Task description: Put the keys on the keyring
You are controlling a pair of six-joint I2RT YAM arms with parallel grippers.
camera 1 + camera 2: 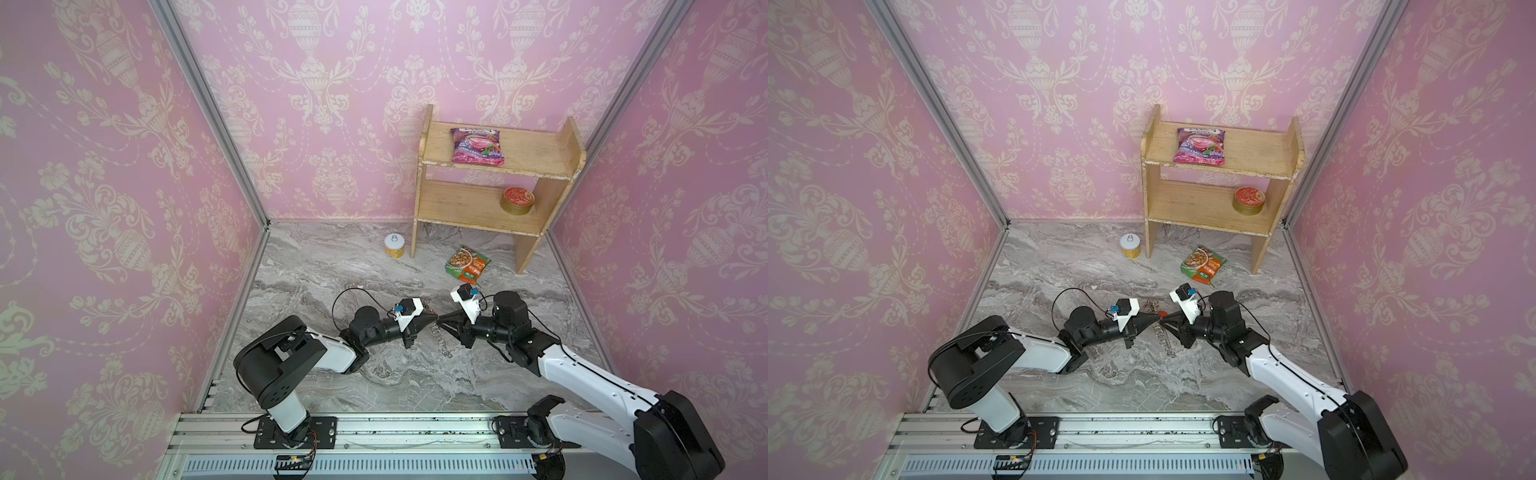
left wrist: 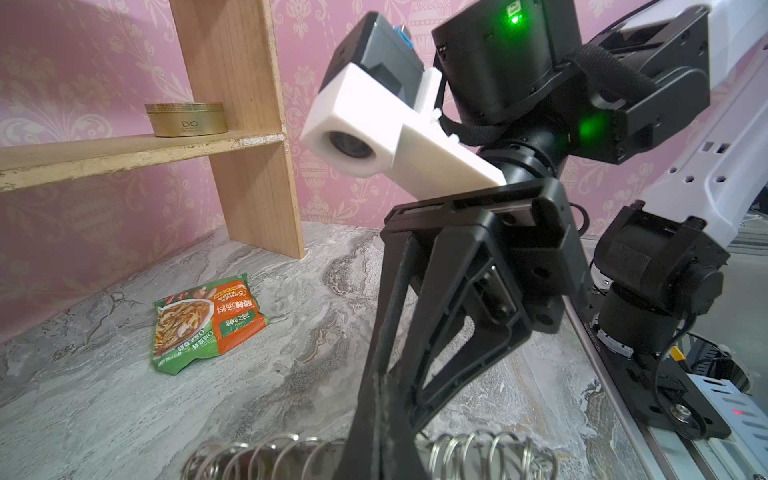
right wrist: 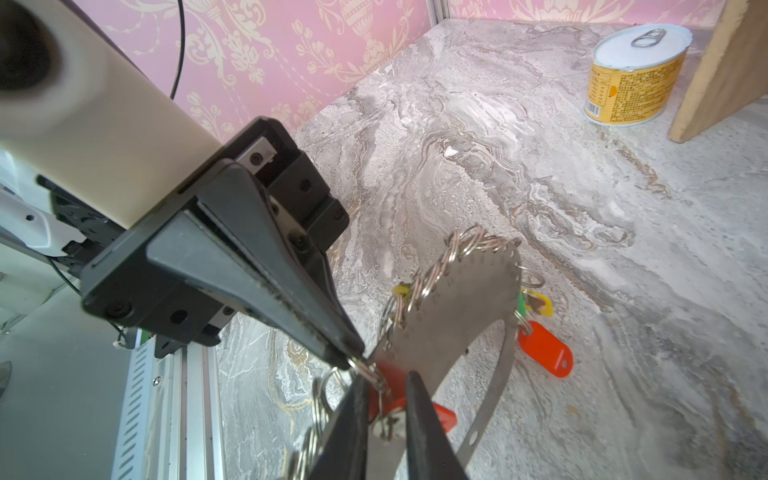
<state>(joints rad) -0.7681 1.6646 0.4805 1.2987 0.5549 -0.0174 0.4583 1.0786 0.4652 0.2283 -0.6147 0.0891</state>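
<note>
Chain links leave the keyring (image 3: 457, 299) floppy and slick over the worktop (image 3: 540, 124), so we pinch one ring in pressed-together left fingers (image 3: 291, 299) while right fingers (image 3: 424, 440) flank (grip unclear) the light red-tagged key (image 3: 388, 424).

Pair of arms, left arm (image 1: 332, 353) and right arm (image 1: 582, 374): white shell links were joined by black cylindrical joint housings. The base plates (image 1: 266, 432) were black, bolted to a ribbed silver rail (image 1: 415, 434). The left gripper (image 3: 356, 361) and right gripper (image 3: 385, 374) had black triangular fingers (image 3: 266, 266) tapering to narrow tips, on black bodies with recessed screws (image 3: 178, 316). Each wrist camera (image 2: 353, 145) sat in a white block mount, topped by a small blue part, perhaps a connector. Thin black cable (image 3: 182, 41) looped free. Green lights (image 2: 594, 124) glowed on the right wrist housing.
</note>
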